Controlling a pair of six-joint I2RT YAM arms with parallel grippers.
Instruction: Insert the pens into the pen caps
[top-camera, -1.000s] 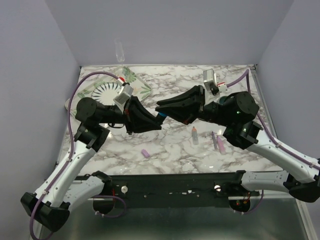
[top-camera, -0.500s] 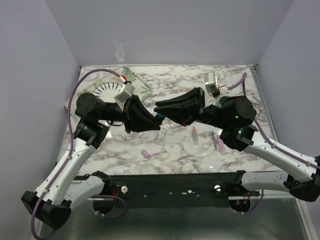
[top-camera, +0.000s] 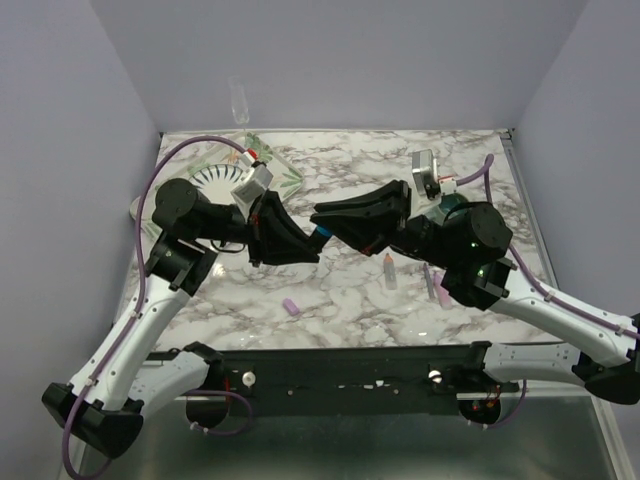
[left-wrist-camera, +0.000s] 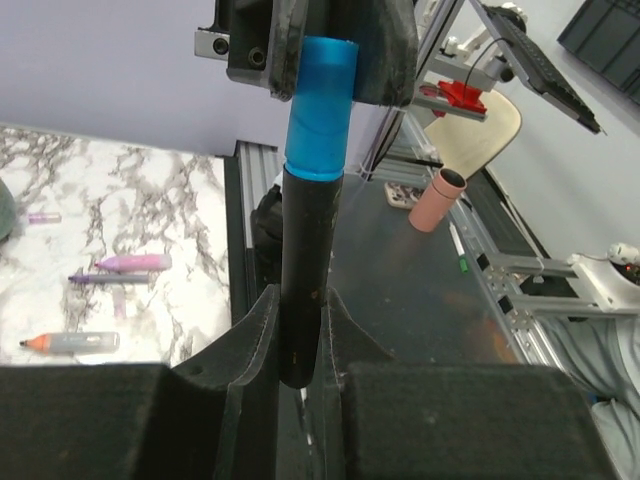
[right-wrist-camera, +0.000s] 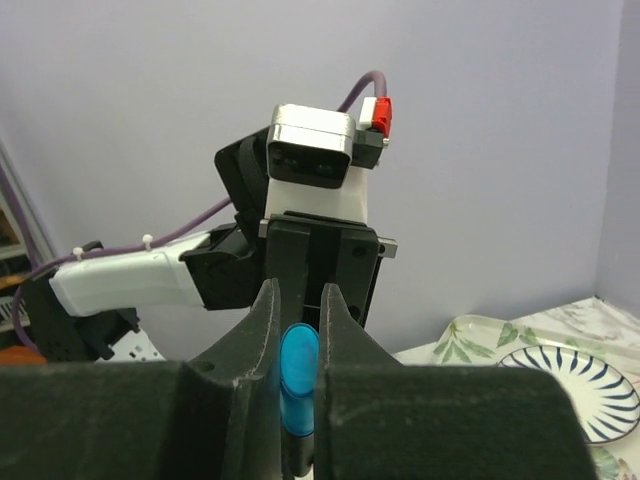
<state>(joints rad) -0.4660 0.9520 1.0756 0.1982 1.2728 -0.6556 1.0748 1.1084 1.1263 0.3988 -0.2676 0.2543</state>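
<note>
Pinching a smooth black pen (left-wrist-camera: 305, 270) low on its round barrel with the left gripper (left-wrist-camera: 300, 330), padded jaws closed on it. Clamping a glossy blue cap (left-wrist-camera: 320, 110) with the right gripper (left-wrist-camera: 320, 50), jaws tight on its sides, cap's mouth over the pen's upper end, tip hidden inside. Meeting nose to nose in mid-air above the grey-veined marble table (top-camera: 340, 160). From the right wrist, the cap's rounded end and side in sight, part of the black pen below it.

Lying flat on the marble near the right arm: a pale grey pen (top-camera: 389, 270) with an orange tip and a pink pen (top-camera: 440, 288). A light purple cap (top-camera: 291, 305) apart, nearer the left arm. Beyond, a blue-striped plate (top-camera: 215, 182) on a leaf-patterned tray (top-camera: 285, 172), partly behind the left arm. Any print on the barrels too small to read.
</note>
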